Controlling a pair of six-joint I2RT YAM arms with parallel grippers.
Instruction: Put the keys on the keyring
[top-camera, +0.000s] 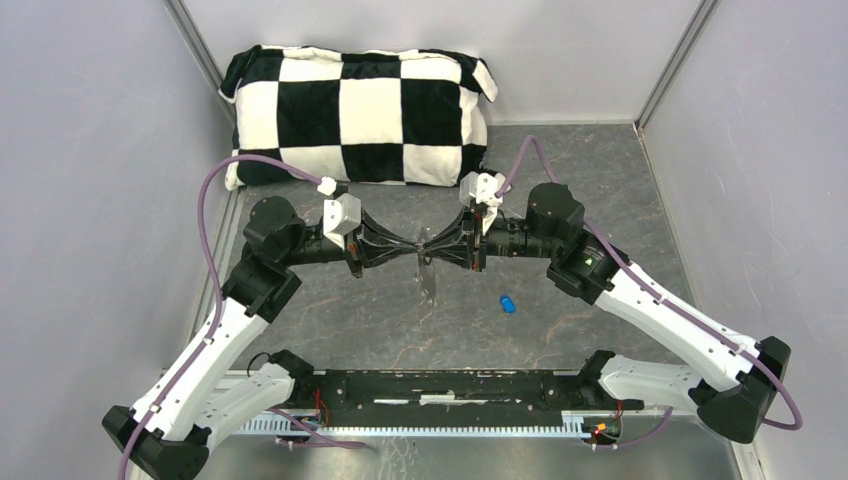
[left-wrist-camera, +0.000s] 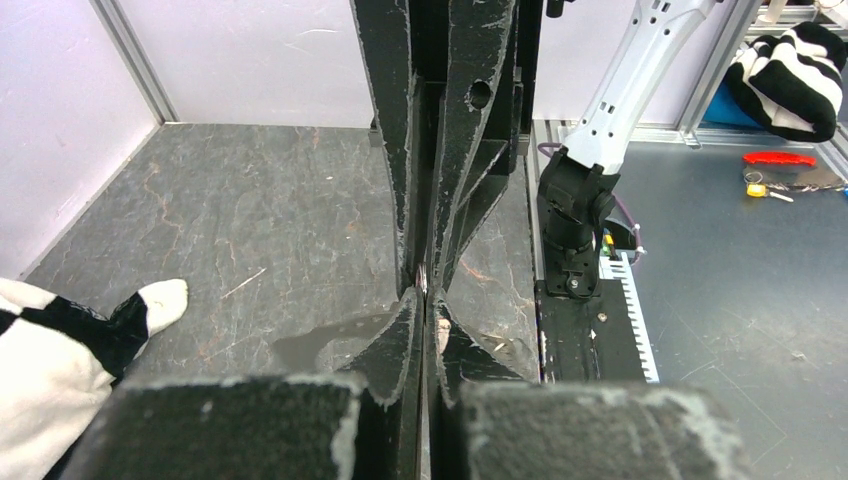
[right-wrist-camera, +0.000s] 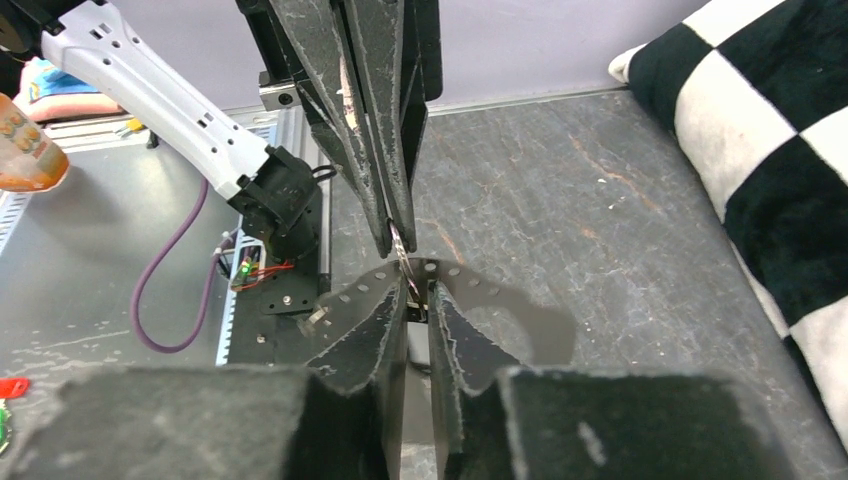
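fingertips of the left gripper (left-wrist-camera: 424, 300), two black tapered plastic fingers, are pressed together with no gap that i can see from its wrist camera. they pinch a thin silvery strip at the top of the keyring (top-camera: 428, 282), the large silvery-grey wire loop with a beaded edge. the loop hangs below the pinch and shows edge-on as a narrow pale sliver in my overhead view. from the right wrist camera its beads trace a pale dotted arc beneath the point where the two tools meet. the right gripper (right-wrist-camera: 418, 308), of the same black make, faces the left one tip to tip, its fingers drawn narrow with a slim gap between them. the silvery strip runs down into that gap, but i cannot tell whether the right fingers grip it or merely flank it. both arms reach inward from either side and meet over the middle of the dark grey, stone-patterned table (top-camera: 600, 180). the small key with the bright blue plastic head (top-camera: 508, 303) lies flat on that table, to the right of the hanging loop and nearer the arm bases, apart from both grippers. at the far edge of the table a plump black-and-white chequered pillow (top-camera: 360, 115) rests against the pale back wall.
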